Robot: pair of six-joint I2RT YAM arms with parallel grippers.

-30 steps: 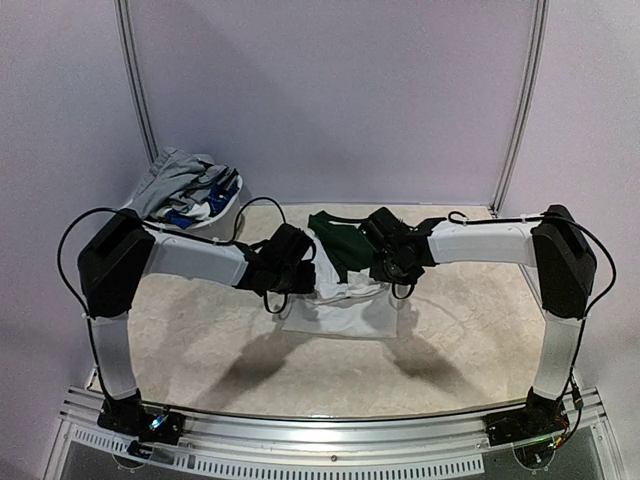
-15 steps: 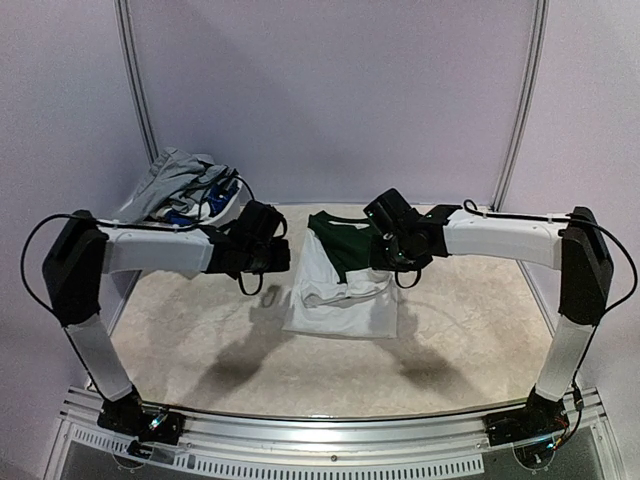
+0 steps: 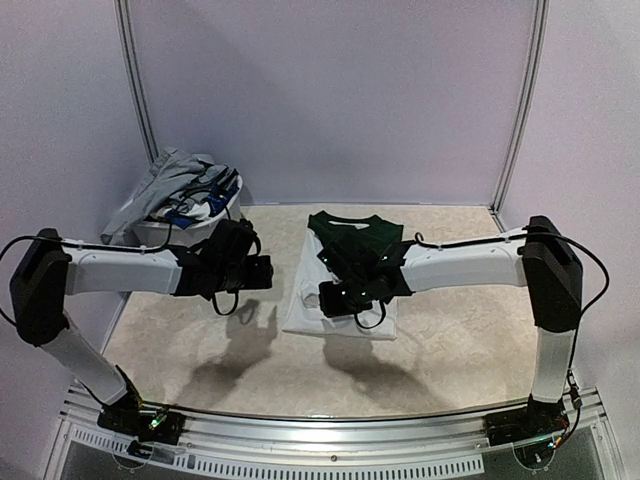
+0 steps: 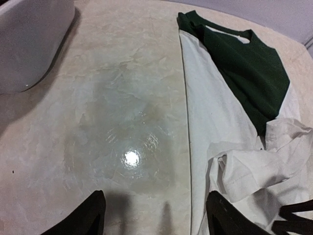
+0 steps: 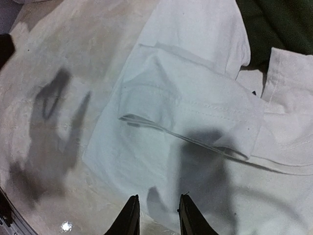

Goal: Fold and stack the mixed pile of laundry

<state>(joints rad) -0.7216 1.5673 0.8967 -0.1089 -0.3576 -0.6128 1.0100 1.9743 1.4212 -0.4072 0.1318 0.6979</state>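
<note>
Laundry is split between two places: a white T-shirt (image 3: 355, 240) with dark green sleeves lies flat at the middle of the surface (image 3: 460, 340). Its long axis runs from the far edge toward the near edge, with the green collar end pointing to the far edge and the white hem to the near edge. Rumpled white cloth is bunched over its near half. Grey and blue plaid garments (image 3: 185, 185) are heaped in the white basket (image 3: 150, 232) at the far-left corner. The left gripper (image 4: 156, 213) hovers over bare surface just left of the shirt's left edge, jaws spread wide and empty. The right gripper (image 5: 156, 215) hangs above the shirt's near-left part, jaws narrowly apart with nothing between them.
</note>
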